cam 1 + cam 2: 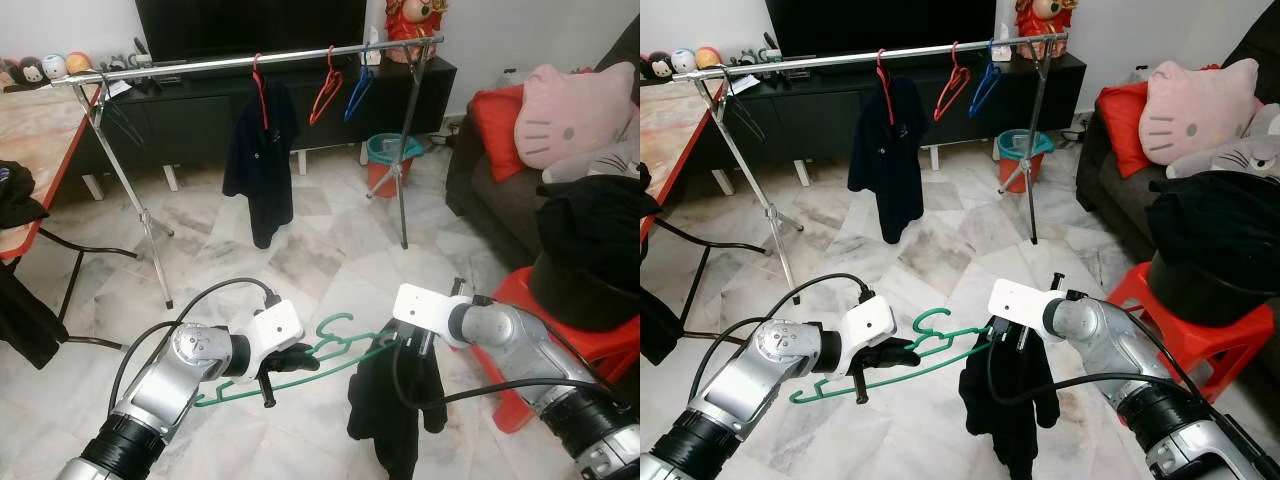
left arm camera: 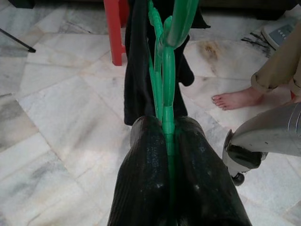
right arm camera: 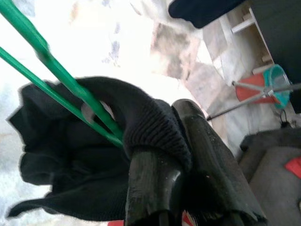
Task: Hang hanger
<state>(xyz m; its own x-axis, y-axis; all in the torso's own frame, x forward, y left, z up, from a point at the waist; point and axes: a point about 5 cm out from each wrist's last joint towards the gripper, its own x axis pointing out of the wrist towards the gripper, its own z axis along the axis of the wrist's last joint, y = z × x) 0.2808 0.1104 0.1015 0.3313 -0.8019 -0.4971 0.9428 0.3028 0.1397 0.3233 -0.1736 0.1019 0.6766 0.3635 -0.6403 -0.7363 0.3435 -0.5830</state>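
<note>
hanger (image 1: 330, 345): green | garment (image 1: 395, 405): black | stool (image 1: 560, 340): red | floor (image 1: 300, 250): white-grey marble

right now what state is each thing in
left claw: shut on green hanger
right claw: shut on black garment
green hanger: held level between both claws, off the rail
black garment: partly draped on one end of the green hanger, hanging down
rail: standing, four hangers on it
red hanger: on the rail, carrying a dark top
other red hanger: on the rail, bare
blue hanger: on the rail, bare
</note>
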